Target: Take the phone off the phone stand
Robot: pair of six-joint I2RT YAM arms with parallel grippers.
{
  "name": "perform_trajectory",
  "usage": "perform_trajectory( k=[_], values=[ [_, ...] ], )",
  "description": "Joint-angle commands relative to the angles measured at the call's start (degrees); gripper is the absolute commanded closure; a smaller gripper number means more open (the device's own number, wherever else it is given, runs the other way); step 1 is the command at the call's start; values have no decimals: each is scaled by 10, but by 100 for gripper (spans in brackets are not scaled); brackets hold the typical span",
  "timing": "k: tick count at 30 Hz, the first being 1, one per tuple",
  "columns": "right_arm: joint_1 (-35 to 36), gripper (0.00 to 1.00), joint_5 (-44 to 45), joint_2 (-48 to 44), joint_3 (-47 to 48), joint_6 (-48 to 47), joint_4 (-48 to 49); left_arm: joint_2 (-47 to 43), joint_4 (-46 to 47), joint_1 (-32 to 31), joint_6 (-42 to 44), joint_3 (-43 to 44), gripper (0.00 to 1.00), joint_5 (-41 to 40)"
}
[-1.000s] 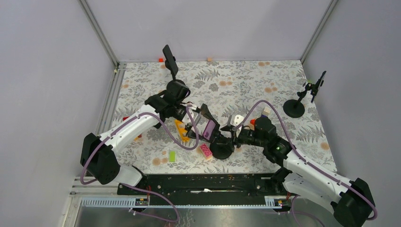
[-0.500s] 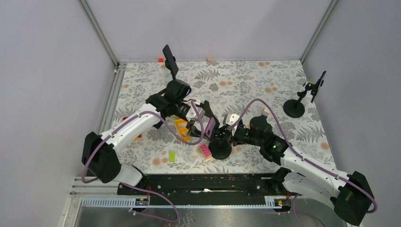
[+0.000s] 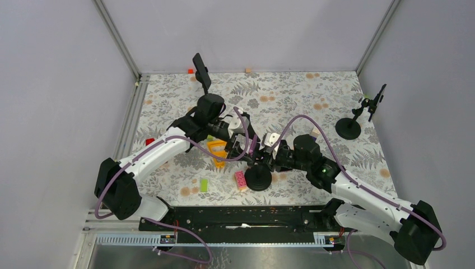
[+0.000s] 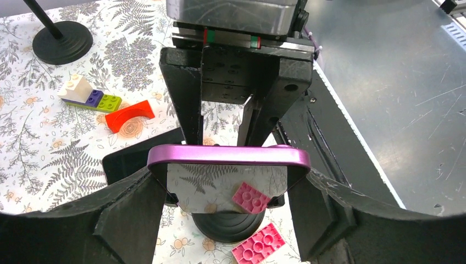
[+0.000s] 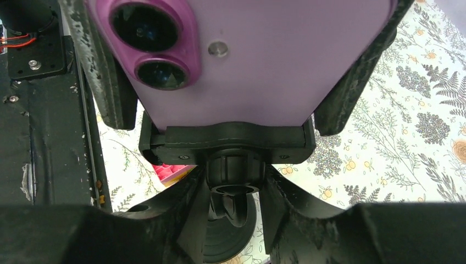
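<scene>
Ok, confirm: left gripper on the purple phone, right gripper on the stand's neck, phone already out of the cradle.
No: the right wrist view shows the phone seated in the cradle. The left gripper and right gripper are as stated.

Readable markings: none, in any of the three views.
We checked the phone (image 5: 247,60) back and see two lenses and a small round dot, but no logo or lettering we can make out. The stand (image 5: 226,144) clamp is plain black. The pink bricks (image 4: 258,245) show studs only, and the cloth (image 3: 291,95) carries a fern and flower print with no writing. Anything finer is too small for us to read from the top view.
</scene>
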Motion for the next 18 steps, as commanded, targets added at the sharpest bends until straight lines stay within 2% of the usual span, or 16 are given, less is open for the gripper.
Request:
perform_trajectory(
  k=[1, 3, 6, 9, 10, 11, 12, 14, 18],
  values=[
    [12, 60, -46, 0, 45, -15, 36, 7, 67, 1, -34, 15, 100, -10],
    [12, 70, -49, 1, 46, -16, 36, 9, 67, 1, -39, 16, 99, -9],
    [11, 99, -46, 8, 47, -15, 38, 8, 66, 1, -51, 14, 86, -19],
    [12, 100, -32, 13, 42, 11, 52, 4, 66, 1, -62, 6, 66, -31],
    [12, 100, -35, 13, 39, 16, 58, 1, 69, 1, -65, 1, 58, -36],
    [12, 100, -37, 13, 35, 21, 66, -3, 74, 1, -68, -4, 46, -41],
    [12, 100, -37, 12, 30, 27, 75, -6, 81, 1, -74, -11, 40, -45],
    [12, 100, -35, 9, 25, 35, 86, -12, 91, 1, -82, -20, 34, -52],
    [12, 100, -30, 6, 22, 37, 87, -13, 98, 1, -95, -28, 31, -56]
  ],
)
